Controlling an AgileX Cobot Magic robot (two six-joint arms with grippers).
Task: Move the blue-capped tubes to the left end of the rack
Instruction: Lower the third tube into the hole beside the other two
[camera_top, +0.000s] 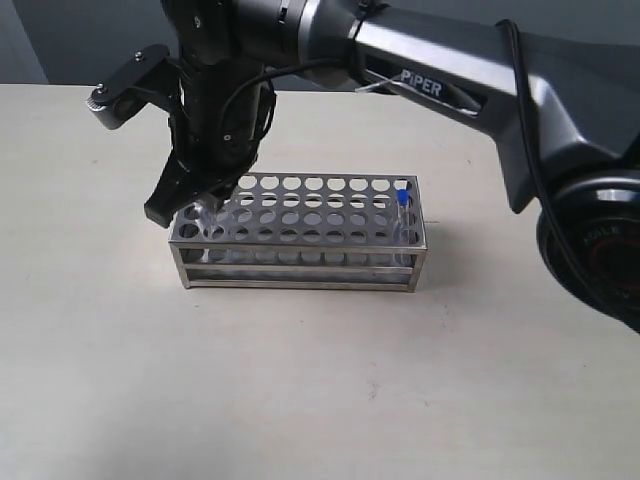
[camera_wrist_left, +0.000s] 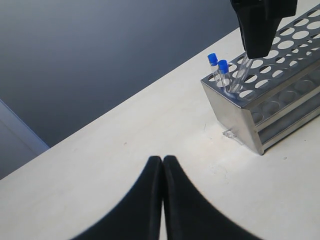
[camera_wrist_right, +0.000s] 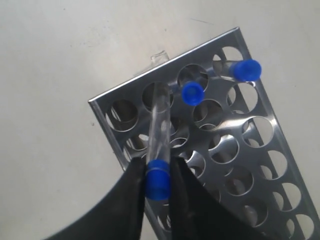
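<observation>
Right black fingers (camera_wrist_right: 131, 197), pinched on the blue cap of a slim clear tube (camera_wrist_right: 160, 117) leaning into a left-end hole of the long silvery metal rack (camera_wrist_right: 137, 86), should square it upright before lowering; left fingers (camera_wrist_left: 145, 200) closed, empty

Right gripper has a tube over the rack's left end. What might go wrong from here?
1. The held tube leans as it meets its hole; it may catch on the rack plate and slip, since the right gripper pinches only its cap.
2. The two seated tubes stand close by; the gripper might knock them.
</observation>
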